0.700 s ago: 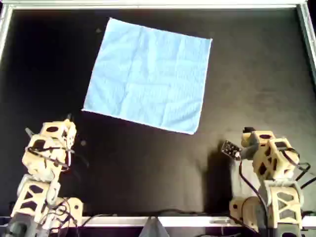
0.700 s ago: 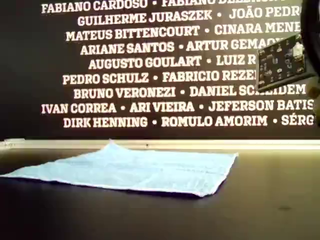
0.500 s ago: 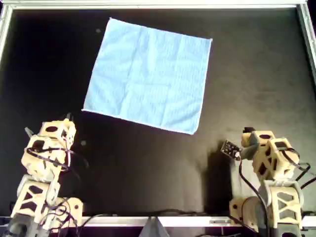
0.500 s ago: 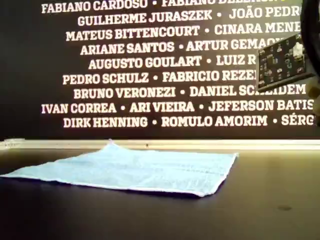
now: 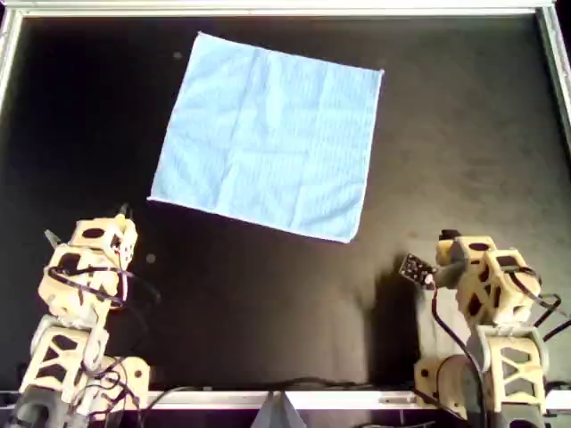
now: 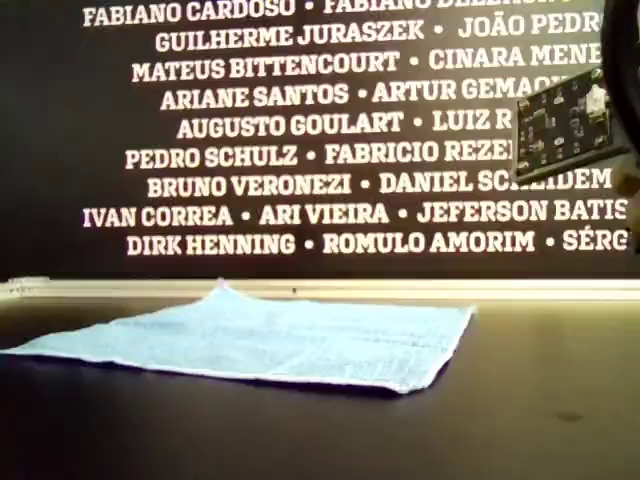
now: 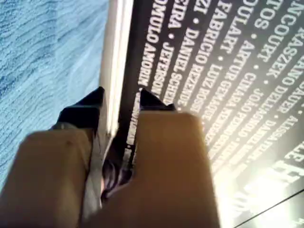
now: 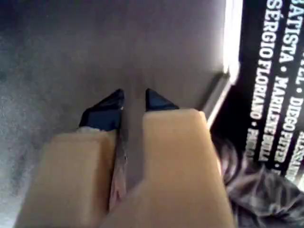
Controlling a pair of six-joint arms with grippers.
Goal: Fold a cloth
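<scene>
The light-blue cloth (image 5: 268,134) lies flat and unfolded on the black table, turned slightly askew; it also shows in the exterior view (image 6: 270,340) and the first wrist view (image 7: 42,61). My first gripper (image 7: 122,97) is the tan arm at the overhead view's lower left (image 5: 111,234), a short way below the cloth's near-left corner, not touching it. Its jaws are nearly together and hold nothing. My second gripper (image 8: 133,97) is at the overhead view's lower right (image 5: 455,245), over bare table well off the cloth, jaws together and empty.
A metal rim (image 5: 285,7) frames the black table (image 5: 268,303). A dark wall printed with white names (image 6: 320,130) stands behind the far edge. A small circuit board (image 5: 415,267) hangs beside the second arm and also shows in the exterior view (image 6: 562,125).
</scene>
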